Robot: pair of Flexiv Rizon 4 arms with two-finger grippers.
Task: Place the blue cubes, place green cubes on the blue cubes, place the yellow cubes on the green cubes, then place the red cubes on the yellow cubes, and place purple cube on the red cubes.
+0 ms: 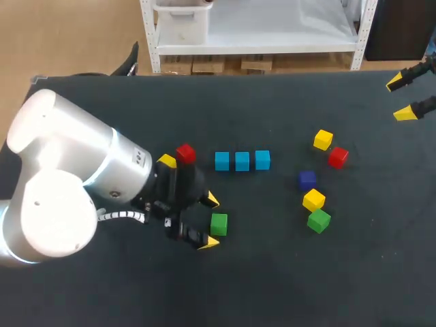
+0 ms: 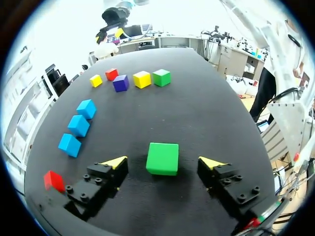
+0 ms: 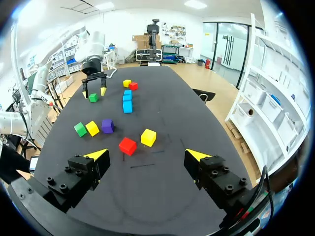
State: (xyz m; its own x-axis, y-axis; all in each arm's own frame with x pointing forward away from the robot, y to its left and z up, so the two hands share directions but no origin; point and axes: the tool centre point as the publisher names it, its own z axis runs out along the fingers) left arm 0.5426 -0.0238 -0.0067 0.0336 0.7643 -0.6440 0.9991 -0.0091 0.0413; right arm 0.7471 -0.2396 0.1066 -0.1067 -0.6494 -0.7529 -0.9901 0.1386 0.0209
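Three blue cubes [image 1: 242, 161] sit in a neat row around the middle of the table [image 1: 272, 286], just beside one another. The left gripper [image 1: 211, 221] is a bit nearer the table's near edge than that row. Its pincer is spread wide, with a green cube [image 2: 163, 158] parked right between the yellow tips. In the left wrist view there's a clear gap on both sides, so it isn't gripping anything and the cube is just lying flat on the table.

On the far side of that arm's wrist there's a red cube [image 1: 185, 153] with a yellow cube [image 1: 167, 161] right beside it, the yellow one partly tucked behind the arm.

The others are in a loose bunch toward the right edge. A second yellow cube [image 1: 323, 139] and a second red cube [image 1: 338, 157] are close together on the far side of the bunch. The purple cube [image 1: 307, 180] is in the middle. A third yellow cube [image 1: 314, 199] and a second green cube [image 1: 318, 220] are pretty much touching on the near side. Every cube sits directly on the table.

The right gripper [image 1: 402, 97] hangs over the far right corner, well apart from all the cubes, pincer wide and holding nothing.
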